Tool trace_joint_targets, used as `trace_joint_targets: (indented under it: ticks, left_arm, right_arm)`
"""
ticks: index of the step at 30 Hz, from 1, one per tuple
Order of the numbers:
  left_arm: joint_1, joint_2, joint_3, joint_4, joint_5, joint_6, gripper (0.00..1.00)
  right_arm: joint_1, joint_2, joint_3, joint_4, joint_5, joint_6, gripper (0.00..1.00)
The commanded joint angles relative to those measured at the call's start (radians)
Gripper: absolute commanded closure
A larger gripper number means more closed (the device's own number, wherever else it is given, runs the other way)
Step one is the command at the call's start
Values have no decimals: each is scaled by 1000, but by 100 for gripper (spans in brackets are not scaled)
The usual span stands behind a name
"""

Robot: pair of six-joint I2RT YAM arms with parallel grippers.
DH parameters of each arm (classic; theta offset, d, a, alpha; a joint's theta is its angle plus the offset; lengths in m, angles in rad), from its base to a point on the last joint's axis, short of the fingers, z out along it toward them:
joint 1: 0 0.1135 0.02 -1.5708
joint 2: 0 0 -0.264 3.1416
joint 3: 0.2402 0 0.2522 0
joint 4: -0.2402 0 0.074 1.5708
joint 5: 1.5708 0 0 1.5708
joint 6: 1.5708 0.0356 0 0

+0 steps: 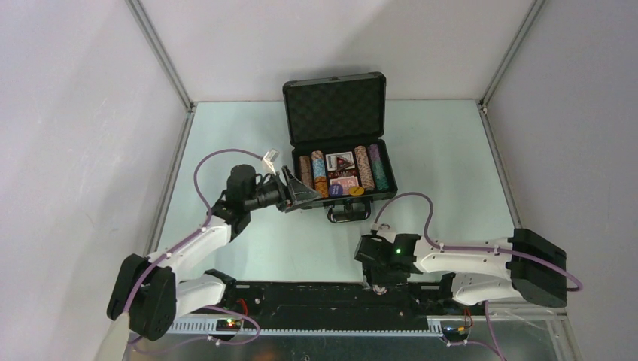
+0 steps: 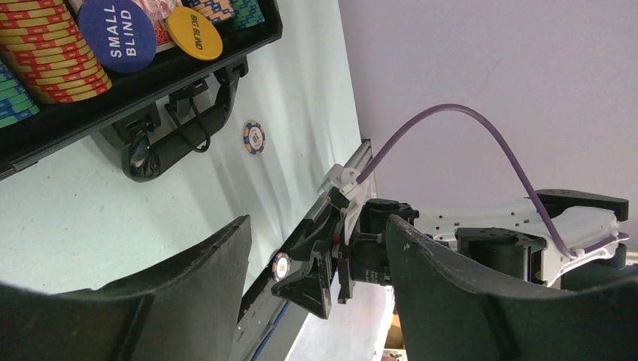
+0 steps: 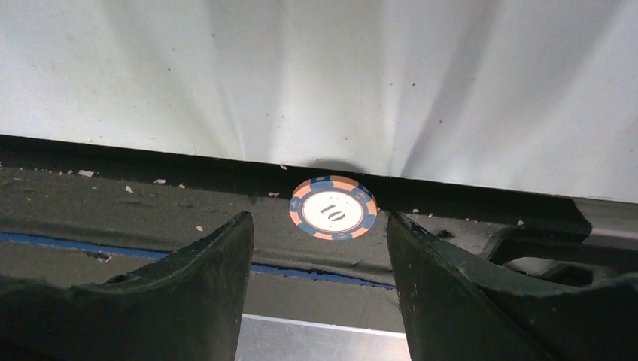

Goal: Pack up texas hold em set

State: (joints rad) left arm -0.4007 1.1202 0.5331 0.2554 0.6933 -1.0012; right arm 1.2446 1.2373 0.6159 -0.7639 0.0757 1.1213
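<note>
The black briefcase [image 1: 336, 111] stands open at the table's far middle, its lid upright, with rows of striped chips [image 1: 366, 167] and card decks [image 1: 340, 160] inside. A blue "small blind" disc [image 2: 117, 34] and a yellow "big blind" disc [image 2: 194, 32] lie at its front edge. My left gripper [image 1: 297, 192] [image 2: 317, 226] hovers open and empty by the case's front left corner. One loose chip [image 2: 253, 137] lies on the table beside the case handle [image 2: 174, 139]. Another orange-and-blue "10" chip [image 3: 333, 208] rests on the black rail at the near edge, just beyond the open tips of my right gripper [image 3: 317, 218] [image 1: 378, 284].
The black rail [image 3: 150, 210] runs along the table's near edge, with a metal strip [image 3: 316, 338] below it. Grey walls enclose the pale green table [image 1: 248, 135] on three sides. A purple cable [image 1: 421, 197] loops over the table from the right wrist.
</note>
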Motion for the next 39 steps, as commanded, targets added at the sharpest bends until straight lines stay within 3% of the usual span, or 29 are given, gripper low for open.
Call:
trace_joint_targets:
  ticks: [1,18,39]
  left_arm:
    - [5,-3,27,14,22,25,30]
    - [4,0,25,14,22,25,29]
    - [4,4,26,15,26,26,29]
  right_arm:
    - [11,21,27,-41,116,-13,30]
    - [38,56,44,9,101,-33,34]
    - [66,101,44,-11,91,-18,53]
